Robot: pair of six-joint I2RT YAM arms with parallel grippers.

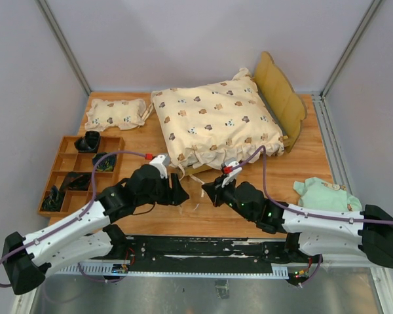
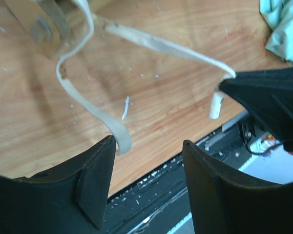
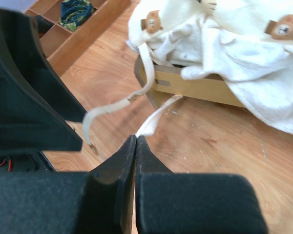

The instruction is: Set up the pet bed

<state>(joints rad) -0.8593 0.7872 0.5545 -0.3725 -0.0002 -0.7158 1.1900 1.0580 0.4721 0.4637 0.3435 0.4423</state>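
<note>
The pet bed (image 1: 283, 98), light wood with a wavy headboard, stands at the back right under a cream bear-print quilt (image 1: 213, 121). Its near frame corner (image 3: 200, 88) shows in the right wrist view, with two cream tie straps hanging from the quilt beside it. My right gripper (image 3: 136, 138) is shut on the end of one strap (image 3: 156, 116). The other strap (image 2: 102, 114) curls down and touches one fingertip (image 2: 107, 146) of my left gripper (image 2: 147, 141), which is open with nothing between its jaws. Both grippers (image 1: 182, 196) (image 1: 205, 190) hover close together before the bed.
A bear-print pillow (image 1: 116, 112) lies at the back left. A wooden compartment tray (image 1: 65, 163) with dark items sits on the left. A mint-green garment (image 1: 326, 193) lies at the right. The table's front edge and black rail (image 2: 176, 195) run just below the left fingers.
</note>
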